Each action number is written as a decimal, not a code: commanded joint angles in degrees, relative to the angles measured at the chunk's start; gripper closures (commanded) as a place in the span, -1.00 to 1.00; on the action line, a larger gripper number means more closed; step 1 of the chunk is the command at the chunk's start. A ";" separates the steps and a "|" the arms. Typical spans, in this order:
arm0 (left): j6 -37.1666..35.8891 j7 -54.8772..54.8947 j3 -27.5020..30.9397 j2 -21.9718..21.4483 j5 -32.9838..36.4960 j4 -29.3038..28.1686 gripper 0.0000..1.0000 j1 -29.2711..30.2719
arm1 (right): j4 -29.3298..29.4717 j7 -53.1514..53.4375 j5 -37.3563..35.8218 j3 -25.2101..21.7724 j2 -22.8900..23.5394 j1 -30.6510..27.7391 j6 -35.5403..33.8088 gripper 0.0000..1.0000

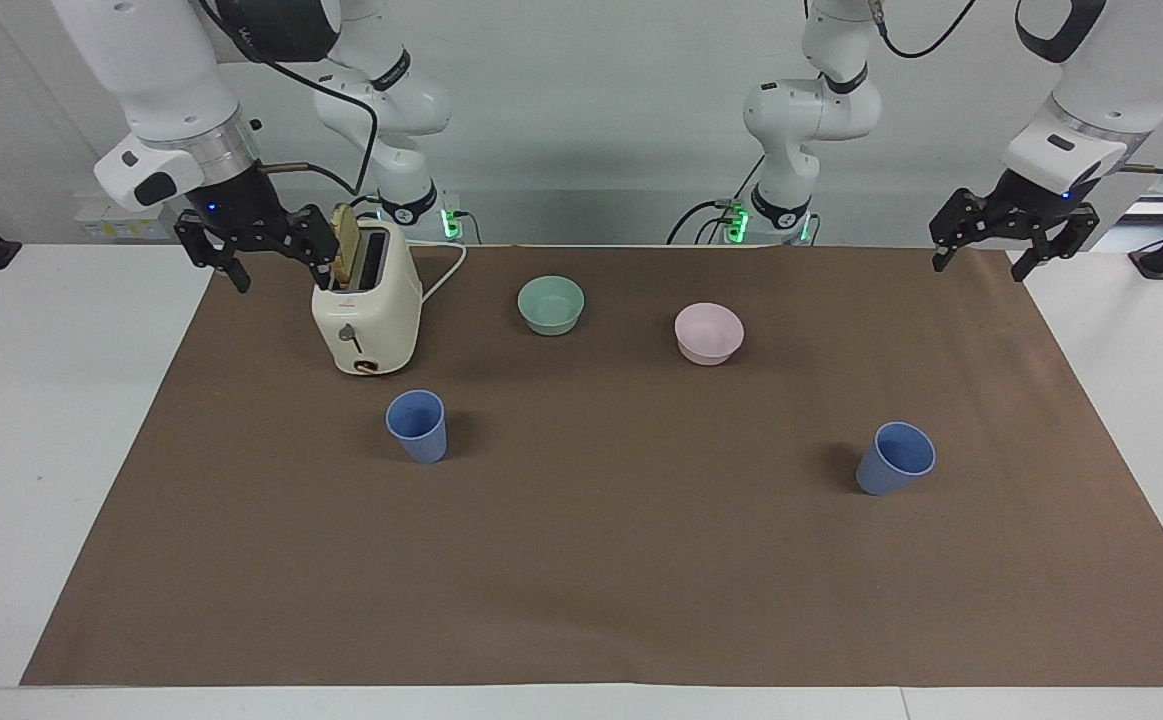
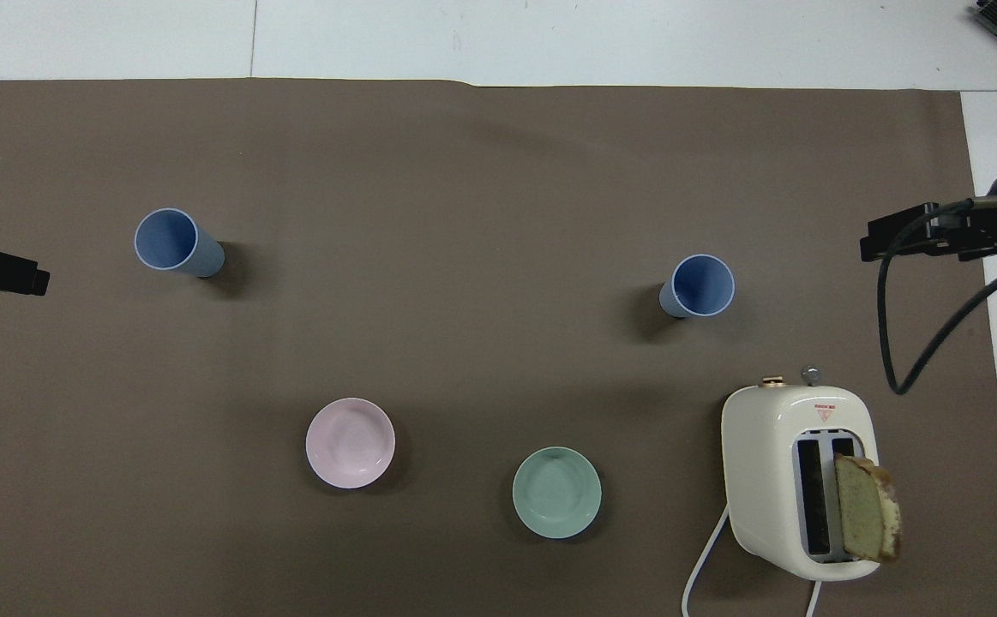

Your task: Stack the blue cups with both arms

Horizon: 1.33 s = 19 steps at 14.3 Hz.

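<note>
Standing upright well apart, each cup [image 1: 417, 425] [image 1: 896, 458] sits toward its own arm's end, below spread empty jaws of right gripper [image 1: 259, 258] and left gripper [image 1: 1013, 244].

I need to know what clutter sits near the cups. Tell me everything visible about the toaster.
The toaster is a cream, glossy two-slot model standing upright on the brown mat at the right arm's end, nearer to the robots than the closest blue cup. A slice of bread sticks up from one slot; the other is empty. Its end toward the cup carries a lever and a knob. A white cord trails toward the robots. Nothing grips it.
</note>
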 commanded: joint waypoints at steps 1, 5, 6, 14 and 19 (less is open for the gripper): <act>1.69 -0.02 -0.22 -0.75 0.89 -0.91 -1.00 0.10 | -1.77 -0.97 0.50 0.08 -1.46 -0.45 0.73 -1.00; 2.13 -0.11 -0.22 -0.75 0.80 -1.26 -1.00 0.10 | -1.77 -0.97 0.50 0.08 -1.46 -0.45 0.73 -1.00; 2.13 -0.11 -0.22 -0.75 0.80 -1.26 -1.00 0.10 | -1.77 -0.97 0.50 0.08 -1.46 -0.45 0.73 -1.00; 4.85 -0.02 -0.13 -0.49 0.63 -3.36 -1.00 0.10 | -1.77 -0.97 0.50 0.08 -1.46 -0.45 0.73 -1.00; 15.82 0.06 -0.13 0.57 0.45 -10.64 -1.00 0.97 | -1.77 -0.97 0.32 -0.01 -1.46 -0.54 0.73 -1.00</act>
